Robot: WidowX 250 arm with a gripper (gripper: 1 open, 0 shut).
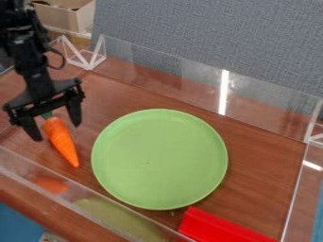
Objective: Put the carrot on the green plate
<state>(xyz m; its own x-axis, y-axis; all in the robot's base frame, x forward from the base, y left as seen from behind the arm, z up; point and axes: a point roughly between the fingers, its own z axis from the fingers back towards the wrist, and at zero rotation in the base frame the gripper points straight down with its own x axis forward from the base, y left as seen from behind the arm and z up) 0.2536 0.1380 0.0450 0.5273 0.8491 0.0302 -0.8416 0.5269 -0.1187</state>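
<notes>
The carrot (60,140) lies on the wooden table at the left, orange with a dark green top at its far end, pointing toward the near edge. The large light-green plate (161,157) sits just right of it, apart from it and bare. My gripper (48,112) hangs pointing down just above the carrot's stem end. Its two black fingers (22,125) are spread wide apart, open, with nothing held between them.
A flat red block (225,228) lies at the near right edge. Clear acrylic walls (228,80) ring the table on the back, right and front. Cardboard boxes (60,14) stand behind at the upper left.
</notes>
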